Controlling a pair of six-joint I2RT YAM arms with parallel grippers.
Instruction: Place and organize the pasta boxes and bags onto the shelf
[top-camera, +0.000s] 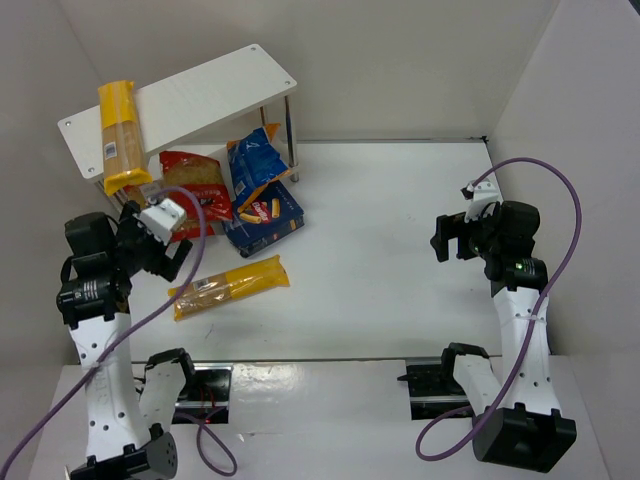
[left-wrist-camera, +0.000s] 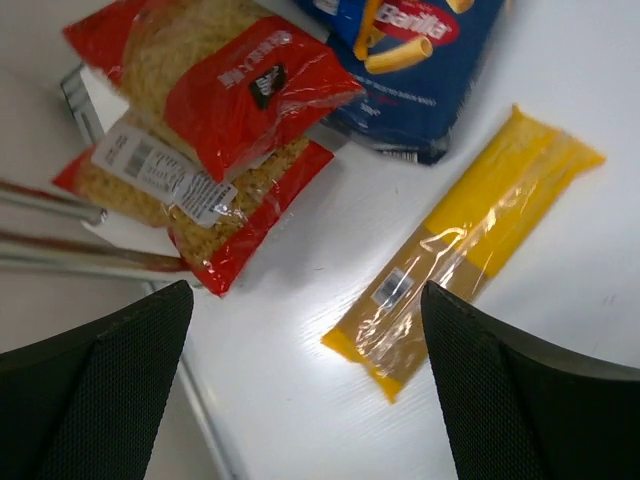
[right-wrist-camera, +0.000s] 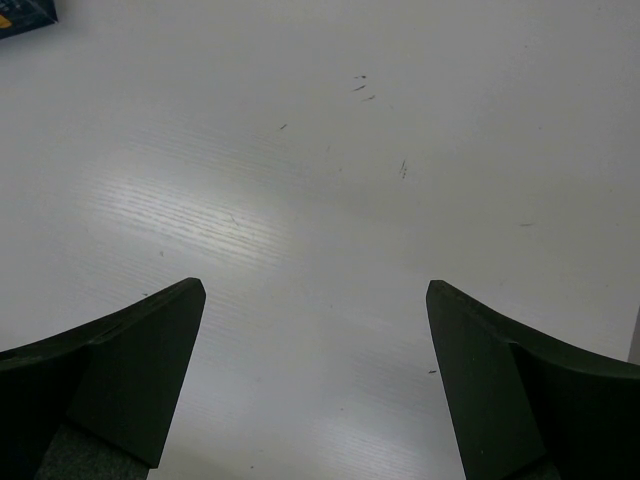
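The white shelf stands at the back left. One spaghetti bag lies across its left end and overhangs the front edge. The second spaghetti bag lies flat on the table; it also shows in the left wrist view. The red pasta bag and the blue bag sit under the shelf. The dark-blue box lies in front of them. My left gripper is open and empty, above the table left of the loose spaghetti bag. My right gripper is open and empty over bare table.
The shelf's thin metal legs run close to my left gripper. White walls enclose the table at the back, left and right. A corner of the dark-blue box shows at the top left of the right wrist view.
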